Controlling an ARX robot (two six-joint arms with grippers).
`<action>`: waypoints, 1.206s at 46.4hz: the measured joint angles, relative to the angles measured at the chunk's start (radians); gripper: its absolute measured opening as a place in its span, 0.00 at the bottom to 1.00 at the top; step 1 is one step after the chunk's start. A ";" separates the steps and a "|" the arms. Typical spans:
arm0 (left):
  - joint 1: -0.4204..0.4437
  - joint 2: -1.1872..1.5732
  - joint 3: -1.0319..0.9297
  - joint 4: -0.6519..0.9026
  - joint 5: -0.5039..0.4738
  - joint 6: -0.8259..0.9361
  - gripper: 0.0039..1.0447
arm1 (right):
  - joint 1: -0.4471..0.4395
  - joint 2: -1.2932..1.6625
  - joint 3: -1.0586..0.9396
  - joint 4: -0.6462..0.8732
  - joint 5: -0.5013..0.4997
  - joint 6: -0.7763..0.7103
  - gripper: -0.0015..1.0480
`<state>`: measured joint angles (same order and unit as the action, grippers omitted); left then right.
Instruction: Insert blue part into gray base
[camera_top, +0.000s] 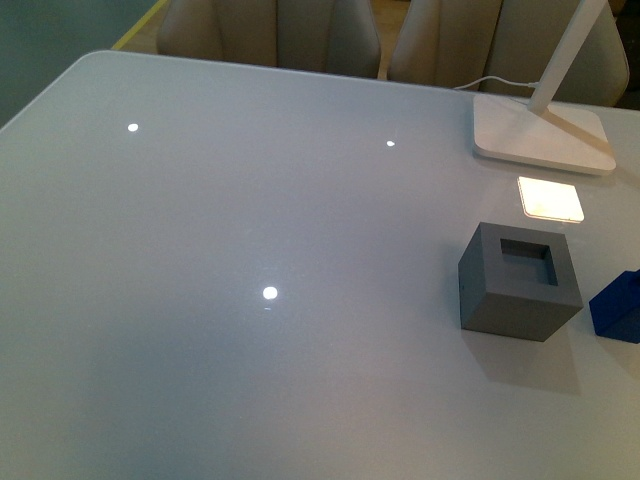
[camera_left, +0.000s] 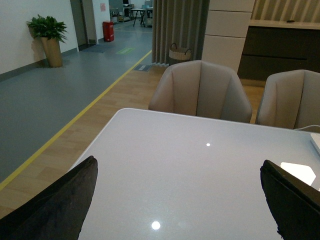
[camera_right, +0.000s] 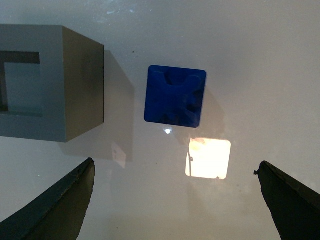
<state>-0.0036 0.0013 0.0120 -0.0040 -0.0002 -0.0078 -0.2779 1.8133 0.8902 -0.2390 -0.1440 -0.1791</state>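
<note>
Blue part (camera_right: 175, 97) lay on the white desk (camera_right: 260, 60), below and just ahead of the right gripper (camera_right: 175, 162). It sat about centred on the gap between the fingers (camera_right: 55, 205), which stood wide apart and held nothing. The gray base (camera_right: 75, 85) stood near the part but not touching it, off toward one finger, recess upward. A bright square patch of light (camera_right: 208, 158) lay between part and gripper. The left gripper (camera_left: 178, 160) hung over the desk, fingers likewise apart.

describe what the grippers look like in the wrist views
Only the jaws show. The left gripper has two matte black, wedge-shaped jaws with rounded edges; the right gripper has the same, tapering to points. No cables, markings or labels are visible, and the arms are out of view.
</note>
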 joint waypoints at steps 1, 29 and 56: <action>0.000 0.000 0.000 0.000 0.000 0.000 0.93 | 0.006 0.016 0.008 0.000 0.006 -0.002 0.91; 0.000 0.000 0.000 0.000 0.000 0.000 0.93 | 0.055 0.281 0.197 -0.024 0.063 0.045 0.91; 0.000 0.000 0.000 0.000 0.000 0.000 0.93 | 0.064 0.356 0.254 -0.044 0.089 0.076 0.79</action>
<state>-0.0036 0.0013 0.0120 -0.0040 -0.0002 -0.0078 -0.2138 2.1689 1.1442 -0.2832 -0.0555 -0.1028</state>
